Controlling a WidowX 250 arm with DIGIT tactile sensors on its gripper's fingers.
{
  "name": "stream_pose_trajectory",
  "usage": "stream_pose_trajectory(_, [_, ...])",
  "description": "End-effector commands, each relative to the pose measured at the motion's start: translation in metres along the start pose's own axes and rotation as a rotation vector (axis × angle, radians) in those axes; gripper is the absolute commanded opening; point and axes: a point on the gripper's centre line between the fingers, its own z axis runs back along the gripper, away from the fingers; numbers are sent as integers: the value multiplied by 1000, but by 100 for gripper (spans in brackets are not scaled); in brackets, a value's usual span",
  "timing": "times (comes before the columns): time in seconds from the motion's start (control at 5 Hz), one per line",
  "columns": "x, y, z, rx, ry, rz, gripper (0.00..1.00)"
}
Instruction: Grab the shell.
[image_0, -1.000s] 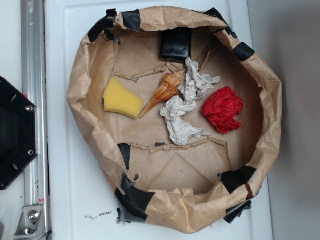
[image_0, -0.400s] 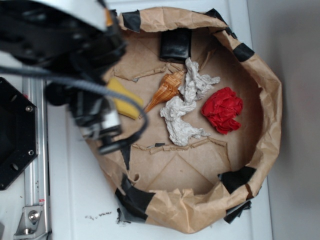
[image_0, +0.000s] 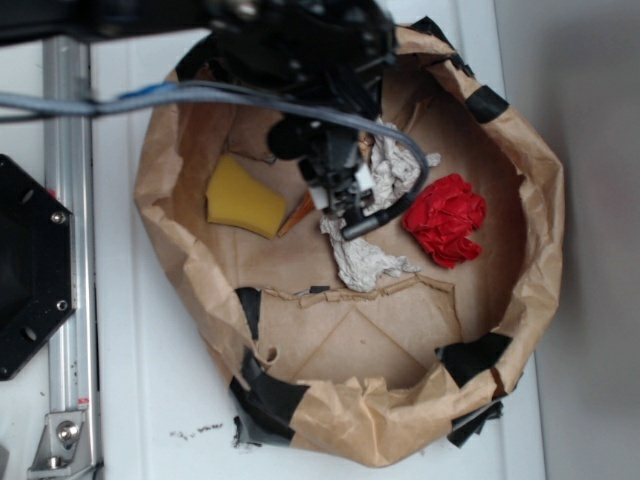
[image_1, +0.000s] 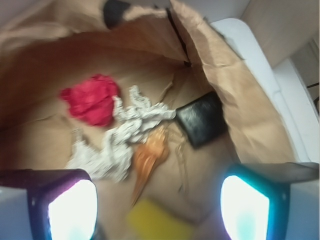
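The shell (image_1: 150, 157) is orange-tan and cone-shaped, lying on the brown paper floor with its pointed tip toward the camera in the wrist view. It lies ahead of and below my gripper (image_1: 159, 207), roughly midway between the two fingers (image_1: 70, 205), which stand wide apart with nothing between them. From the exterior view the arm covers most of the shell; only its thin tip (image_0: 298, 212) shows at the left of my gripper (image_0: 340, 195), which hovers over the bowl's middle.
A crumpled brown paper bowl (image_0: 530, 200) with black tape patches walls everything in. Inside lie a yellow sponge wedge (image_0: 243, 197), crumpled white-grey paper (image_0: 365, 255) touching the shell, a red crumpled wad (image_0: 447, 218) and a black block (image_1: 202, 122). A metal rail (image_0: 65, 120) runs at the left.
The arm has swung in from the upper left, crossed the bowl's left rim and now hangs over the shell, hiding most of it and the black block. The objects have not moved.
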Motion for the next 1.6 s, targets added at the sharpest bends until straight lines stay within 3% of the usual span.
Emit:
stream_pose_trajectory(0.0, [-28,-32,-46,6,30,-291,100])
stream_pose_trajectory(0.4, [-36,-28,-76,16,93,-314,100])
stream_pose_trajectory(0.6, [-20,-18,-87,40,98,-286,100])
stream_pose_trajectory(0.8, [-3,-11,-89,49,94,-254,90])
stream_pose_trajectory(1.0, [0,-10,-85,44,77,-228,0])
stream_pose_trajectory(1.2, [-1,-11,-69,33,62,-224,0])
stream_pose_trajectory(1.4, [-3,-31,-19,-25,31,-230,0])
